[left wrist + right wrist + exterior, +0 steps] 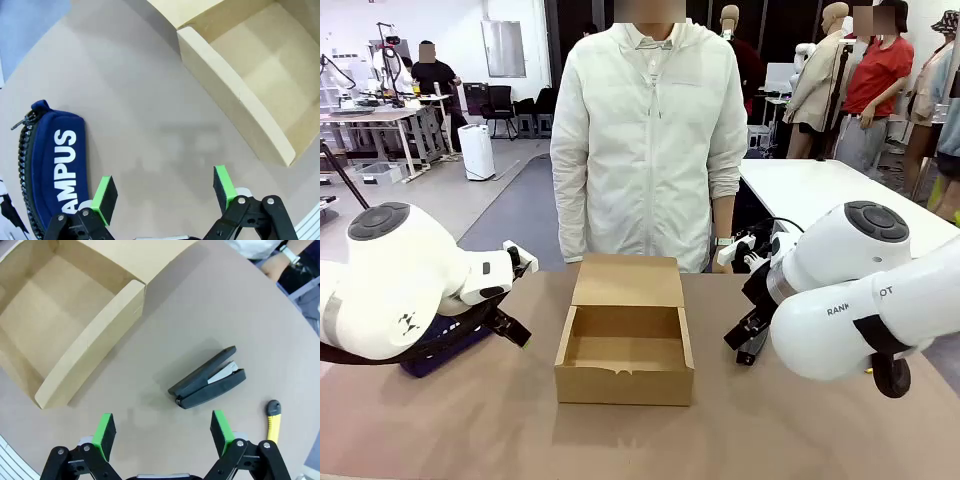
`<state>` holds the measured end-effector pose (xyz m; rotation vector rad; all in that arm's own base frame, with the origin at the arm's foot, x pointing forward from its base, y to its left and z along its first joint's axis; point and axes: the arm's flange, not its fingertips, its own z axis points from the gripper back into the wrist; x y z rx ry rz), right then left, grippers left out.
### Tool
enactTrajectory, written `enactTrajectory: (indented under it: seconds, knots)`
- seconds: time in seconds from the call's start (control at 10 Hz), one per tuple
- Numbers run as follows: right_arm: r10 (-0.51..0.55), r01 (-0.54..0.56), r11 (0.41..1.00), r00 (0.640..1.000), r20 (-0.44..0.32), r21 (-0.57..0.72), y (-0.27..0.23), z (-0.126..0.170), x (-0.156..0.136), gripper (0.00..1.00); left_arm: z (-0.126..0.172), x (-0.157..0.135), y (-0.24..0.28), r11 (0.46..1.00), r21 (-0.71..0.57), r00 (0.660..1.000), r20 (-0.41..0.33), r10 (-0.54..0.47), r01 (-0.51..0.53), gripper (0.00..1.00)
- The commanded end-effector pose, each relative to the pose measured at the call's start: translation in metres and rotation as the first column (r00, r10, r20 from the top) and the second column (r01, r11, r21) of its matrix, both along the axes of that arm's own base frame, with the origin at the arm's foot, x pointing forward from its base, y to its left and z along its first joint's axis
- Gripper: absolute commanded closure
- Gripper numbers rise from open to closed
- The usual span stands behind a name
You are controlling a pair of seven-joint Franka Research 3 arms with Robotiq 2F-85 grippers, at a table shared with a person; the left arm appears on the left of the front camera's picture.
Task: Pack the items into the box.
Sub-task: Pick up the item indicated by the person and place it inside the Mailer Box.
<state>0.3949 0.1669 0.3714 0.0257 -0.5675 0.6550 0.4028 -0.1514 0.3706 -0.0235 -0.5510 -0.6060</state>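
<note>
The open brown box (pixel 620 385) stands mid-table, nothing inside, its lid flap folded back toward the person. My left gripper (pixel 518 298) hovers open to the box's left, above bare table, in its wrist view (pixel 165 192). The navy pencil case (pixel 52 170) with white lettering lies just beside it, and also shows under the left arm (pixel 438 348). My right gripper (pixel 740 295) is open to the box's right; in the right wrist view (pixel 162 432) the black stapler (pixel 207 380) lies just ahead of it, and the yellow-and-black utility knife (pixel 273 421) lies off to the right. Box walls (pixel 235 100) (pixel 90 355) appear in both wrist views.
A person in a white jacket (pixel 648 140) stands at the far edge behind the box, one hand with a wristwatch (pixel 289 254) near the table's corner. Bare brown tabletop (pixel 770 430) lies in front of the box and between it and each gripper.
</note>
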Motion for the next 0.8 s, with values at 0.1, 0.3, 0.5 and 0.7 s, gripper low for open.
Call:
enactTrajectory:
  seconds: [0.1, 0.3, 0.5, 0.7]
  knots:
    - [0.000, 0.000, 1.000, 1.000, 0.000, 0.000, 0.0000, 0.0000, 0.0000, 0.00, 0.0000, 0.0000, 0.0000, 1.000, 0.000, 1.000, 0.000, 0.000, 0.000, 0.00]
    - [0.000, 0.000, 1.000, 1.000, 0.000, 0.000, 0.0000, 0.0000, 0.0000, 0.00, 0.0000, 0.0000, 0.0000, 1.000, 0.000, 1.000, 0.000, 0.000, 0.000, 0.00]
    - [0.000, 0.000, 1.000, 1.000, 0.000, 0.000, 0.0000, 0.0000, 0.0000, 0.00, 0.0000, 0.0000, 0.0000, 1.000, 0.000, 1.000, 0.000, 0.000, 0.000, 0.00]
    - [0.000, 0.000, 1.000, 1.000, 0.000, 0.000, 0.0000, 0.0000, 0.0000, 0.00, 0.0000, 0.0000, 0.0000, 1.000, 0.000, 1.000, 0.000, 0.000, 0.000, 0.00]
